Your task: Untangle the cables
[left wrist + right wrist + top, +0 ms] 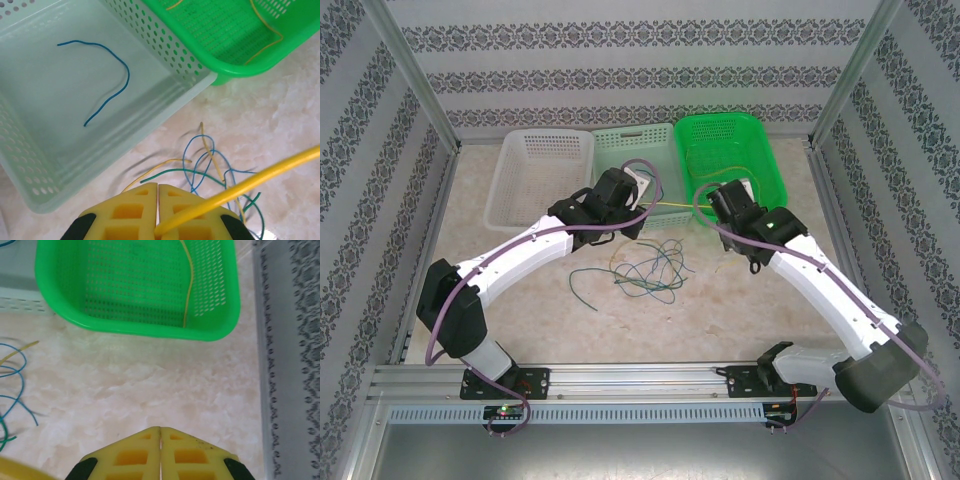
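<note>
Pinches one yellow cable in the left gripper, closed tight on it, and stretches it rightward above the tabletop toward the right gripper. Shows that gripper closed as well, with nothing visible in its grip; cannot tell whether the cable's far end is caught there. Leaves the tangle of blue, dark green and yellow cables lying loose on the tabletop, just short of the mint basket. Finds a blue cable alone inside that basket and a second yellow cable in the green basket.

Risks dragging the whole tangle along, should the held cable thread through other loops. Risks a slip as well: thin, smooth wire, probably quick to slide out of the grip under a hard tug. Could snag on a basket rim, or spring back out once dropped, being stiff and curled. Calls for a slow pull with an eye on the tangle.
</note>
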`<action>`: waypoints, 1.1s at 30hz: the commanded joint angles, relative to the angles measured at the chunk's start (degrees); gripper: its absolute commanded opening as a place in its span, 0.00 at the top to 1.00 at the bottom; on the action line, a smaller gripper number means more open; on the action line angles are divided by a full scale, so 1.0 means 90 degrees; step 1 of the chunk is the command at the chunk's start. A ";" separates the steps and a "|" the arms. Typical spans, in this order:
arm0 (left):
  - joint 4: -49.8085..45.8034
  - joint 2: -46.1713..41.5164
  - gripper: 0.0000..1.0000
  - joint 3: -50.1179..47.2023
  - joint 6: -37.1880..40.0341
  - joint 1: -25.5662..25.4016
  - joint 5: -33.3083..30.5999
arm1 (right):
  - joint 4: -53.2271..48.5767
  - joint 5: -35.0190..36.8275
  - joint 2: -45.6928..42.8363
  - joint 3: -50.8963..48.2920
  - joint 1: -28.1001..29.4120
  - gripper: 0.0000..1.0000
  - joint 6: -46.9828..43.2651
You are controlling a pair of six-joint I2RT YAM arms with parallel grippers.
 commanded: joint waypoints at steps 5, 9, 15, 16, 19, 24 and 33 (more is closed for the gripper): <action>-0.0716 0.0231 0.94 0.0855 0.0879 0.0095 -0.1071 | -0.0365 -0.1206 0.0494 0.0911 -0.0551 1.00 -0.0966; -0.0717 0.0244 0.56 0.1004 0.0856 0.0095 -0.1456 | -0.0561 -0.1460 0.0710 0.1038 -0.0546 1.00 -0.1087; -0.0166 -0.0300 0.00 0.0432 0.0189 0.0095 -0.1892 | -0.0480 -0.2638 0.1204 0.1589 -0.1029 1.00 -0.0635; -0.0047 -0.0448 0.00 0.0291 0.0095 0.0095 -0.1962 | -0.0474 -0.2825 0.1318 0.1767 -0.1147 1.00 -0.0511; 0.0278 -0.0953 0.00 -0.0179 -0.0078 0.0095 -0.2256 | -0.0385 -0.3570 0.1732 0.2334 -0.1620 1.00 -0.0182; 0.0470 -0.1576 0.00 -0.0762 -0.0082 0.0114 -0.2766 | -0.0231 -0.4404 0.2504 0.3301 -0.2258 1.00 0.0308; 0.0104 -0.1801 0.01 -0.1198 -0.0294 0.0161 -0.2819 | -0.0006 -0.4890 0.3959 0.4615 -0.2987 1.00 0.0907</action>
